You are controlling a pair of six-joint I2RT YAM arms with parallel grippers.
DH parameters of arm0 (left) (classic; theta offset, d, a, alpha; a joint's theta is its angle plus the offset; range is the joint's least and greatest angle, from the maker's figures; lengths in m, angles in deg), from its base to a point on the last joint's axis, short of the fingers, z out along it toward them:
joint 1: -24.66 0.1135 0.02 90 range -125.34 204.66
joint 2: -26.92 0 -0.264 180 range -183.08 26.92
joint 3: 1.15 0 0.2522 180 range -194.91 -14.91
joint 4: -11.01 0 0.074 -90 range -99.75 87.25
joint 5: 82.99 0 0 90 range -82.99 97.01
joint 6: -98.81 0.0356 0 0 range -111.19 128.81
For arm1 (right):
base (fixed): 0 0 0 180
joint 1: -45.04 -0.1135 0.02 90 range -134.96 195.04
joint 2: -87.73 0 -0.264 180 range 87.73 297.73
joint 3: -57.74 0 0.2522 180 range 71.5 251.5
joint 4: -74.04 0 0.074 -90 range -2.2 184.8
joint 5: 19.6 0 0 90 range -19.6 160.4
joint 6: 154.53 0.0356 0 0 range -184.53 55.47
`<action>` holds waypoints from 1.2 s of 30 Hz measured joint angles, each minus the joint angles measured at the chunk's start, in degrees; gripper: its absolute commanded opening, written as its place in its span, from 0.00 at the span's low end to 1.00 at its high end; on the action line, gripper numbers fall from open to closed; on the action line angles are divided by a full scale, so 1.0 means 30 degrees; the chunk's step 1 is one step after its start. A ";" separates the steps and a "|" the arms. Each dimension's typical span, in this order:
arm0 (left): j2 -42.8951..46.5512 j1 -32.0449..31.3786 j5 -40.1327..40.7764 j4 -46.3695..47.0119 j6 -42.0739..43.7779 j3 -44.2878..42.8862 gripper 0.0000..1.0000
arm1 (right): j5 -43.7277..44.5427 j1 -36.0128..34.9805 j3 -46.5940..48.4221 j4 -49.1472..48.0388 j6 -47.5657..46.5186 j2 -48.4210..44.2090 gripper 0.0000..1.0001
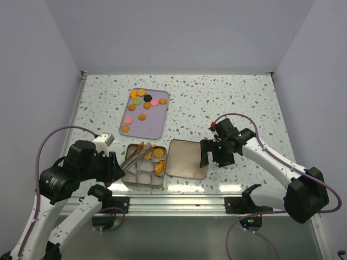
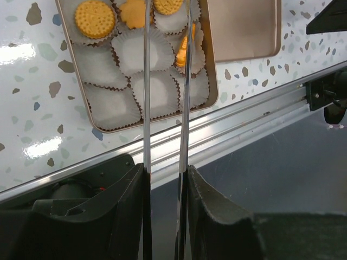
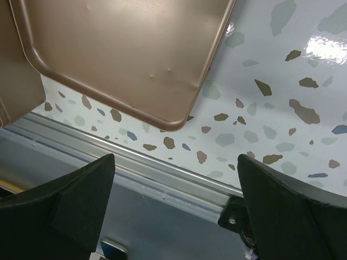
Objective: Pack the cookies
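Observation:
Several cookies, mostly orange with a few pink, one green and one black, lie on the lilac tray at the back. More orange cookies sit in white paper cups in the open tin; one stands on edge. My left gripper is shut on metal tongs, whose two blades reach over the tin; their tips are out of the left wrist view. In the top view the left gripper is at the tin's left. My right gripper is open and empty, right of the tin lid.
The copper-coloured tin lid lies upturned beside the tin, and shows in the right wrist view. The aluminium rail runs along the table's near edge. White walls close in the left, right and back.

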 measured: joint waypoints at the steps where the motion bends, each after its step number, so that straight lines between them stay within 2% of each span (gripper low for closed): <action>1: 0.0058 0.0000 -0.0138 -0.0015 0.0000 0.0117 0.22 | -0.0029 0.0000 -0.0015 -0.0007 0.0000 0.0000 0.98; 12: 0.0583 -0.0036 -0.0466 -0.0022 0.0284 0.1960 0.27 | -0.0087 0.0000 -0.0015 -0.0007 -0.0007 0.0007 0.98; 21: 0.2812 -0.0306 -0.0568 -0.0029 0.0510 0.2426 0.38 | -0.0073 0.0000 -0.0015 0.0000 -0.0015 0.0015 0.99; 28: 0.3082 -0.0685 -0.0619 -0.0029 0.0568 0.2426 0.47 | -0.0073 0.0000 -0.0015 -0.0007 -0.0029 0.0182 0.98; 36: 0.3271 -0.0809 -0.0546 -0.0029 0.0495 0.2426 0.47 | -0.0073 0.0000 -0.0015 -0.0007 -0.0160 0.0481 0.98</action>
